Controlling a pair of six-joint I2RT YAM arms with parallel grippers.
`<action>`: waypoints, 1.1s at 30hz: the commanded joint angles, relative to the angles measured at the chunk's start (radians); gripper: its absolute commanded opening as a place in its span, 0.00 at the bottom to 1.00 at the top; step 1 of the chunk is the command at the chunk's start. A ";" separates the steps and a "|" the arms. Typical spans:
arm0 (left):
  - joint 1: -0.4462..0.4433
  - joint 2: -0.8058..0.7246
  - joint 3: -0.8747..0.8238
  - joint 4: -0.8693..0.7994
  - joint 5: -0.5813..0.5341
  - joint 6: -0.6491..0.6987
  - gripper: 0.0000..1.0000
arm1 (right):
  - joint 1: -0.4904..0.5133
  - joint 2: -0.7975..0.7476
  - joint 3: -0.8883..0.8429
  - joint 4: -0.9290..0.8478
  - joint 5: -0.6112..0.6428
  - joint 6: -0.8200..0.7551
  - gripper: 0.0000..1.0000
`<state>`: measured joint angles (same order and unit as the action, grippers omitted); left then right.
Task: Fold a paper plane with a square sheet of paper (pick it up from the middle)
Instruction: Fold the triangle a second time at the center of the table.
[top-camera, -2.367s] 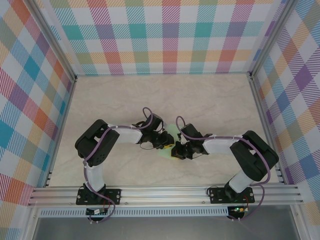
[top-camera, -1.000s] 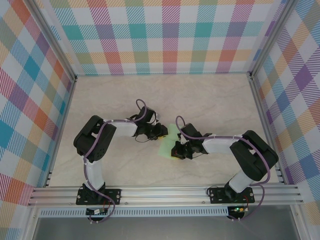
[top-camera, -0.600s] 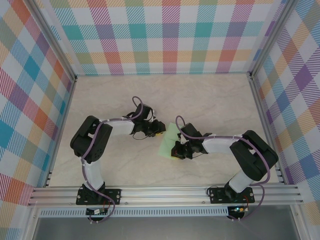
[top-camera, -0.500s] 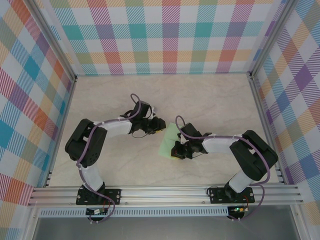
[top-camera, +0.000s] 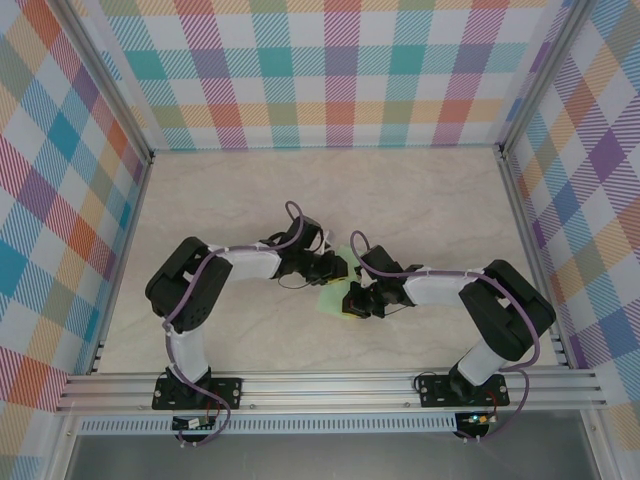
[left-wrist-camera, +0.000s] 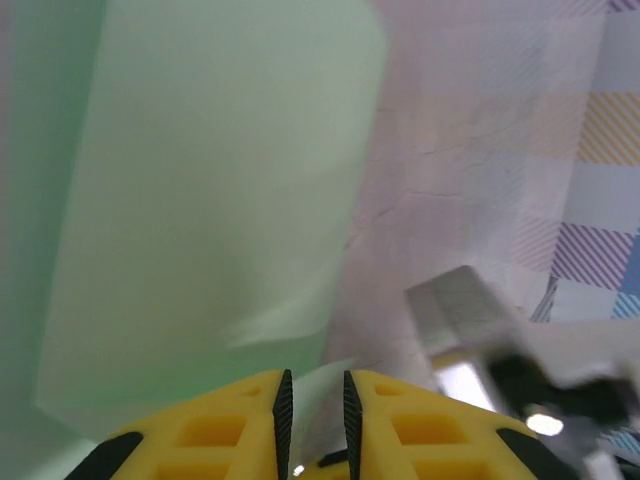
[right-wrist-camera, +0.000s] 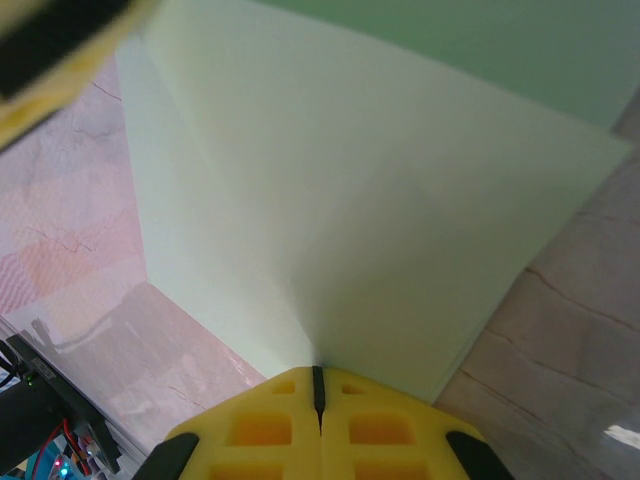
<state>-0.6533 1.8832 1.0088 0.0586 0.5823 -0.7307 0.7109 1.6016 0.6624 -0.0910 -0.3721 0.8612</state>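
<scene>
Marbled beige table (top-camera: 420, 200), plaid walls (top-camera: 340, 70) around.

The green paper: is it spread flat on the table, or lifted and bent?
Lifted and bent: the sheet rises from the right gripper, creased down its middle.

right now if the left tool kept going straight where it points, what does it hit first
The paper. The left tool is part open, and the sheet spreads right ahead. Beyond it, probably the table, though depth is unclear.
</scene>
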 joint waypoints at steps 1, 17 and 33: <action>0.000 0.022 -0.019 -0.005 -0.034 -0.003 0.23 | 0.001 0.018 -0.024 -0.122 0.069 0.021 0.02; 0.000 0.081 -0.001 -0.085 -0.091 0.042 0.22 | -0.007 -0.020 0.104 -0.082 0.072 0.078 0.05; 0.001 0.084 0.012 -0.111 -0.096 0.044 0.21 | -0.013 0.073 0.045 -0.078 0.048 0.096 0.05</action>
<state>-0.6533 1.9228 1.0164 0.0250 0.5373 -0.7124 0.6964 1.6745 0.7544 -0.0811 -0.3244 0.9642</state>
